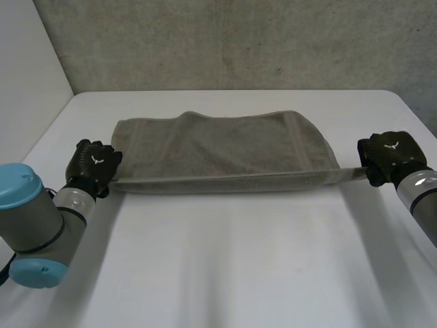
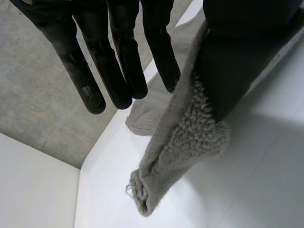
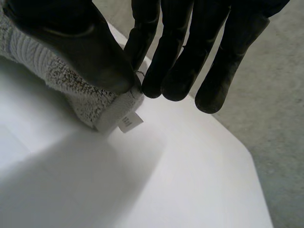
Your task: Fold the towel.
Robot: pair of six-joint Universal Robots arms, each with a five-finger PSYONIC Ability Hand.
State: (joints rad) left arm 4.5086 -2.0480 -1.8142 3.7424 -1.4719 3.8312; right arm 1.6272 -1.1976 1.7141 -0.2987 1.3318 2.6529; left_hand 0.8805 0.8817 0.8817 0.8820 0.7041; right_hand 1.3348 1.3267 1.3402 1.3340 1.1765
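**Fingers pinched on both near corners: slip is the main risk**

Fingers (image 2: 118, 66) of the left hand (image 1: 94, 167) are kept nearly straight. One near corner of the towel (image 1: 218, 150) is nipped between the nearest of them and the thumb (image 2: 237, 61), and a short tuft of cloth sticks out past the thumb. At the right hand (image 1: 389, 158) the other near corner is pinched likewise between thumb and straight fingers (image 3: 180, 57). A small white label (image 3: 129, 122) is seen just beyond that grip.

Slipping is judged the chief hazard. Little cloth is held at either corner, and the near edge is drawn taut between the hands, so any stronger outward pull could free a corner. If one hand is carried ahead of the other, a skewed fold is likely. Bunching could be caused if the far part drags on the table (image 1: 225, 260).

From the head camera, the left arm is brought in from 8 o'clock, with its hand at the towel's 9 o'clock. The right hand is set at 3 o'clock. Both are held close to the table. Beyond the taut edge, the rest of the towel is spread toward 12 o'clock, short of the grey wall (image 1: 239, 41).
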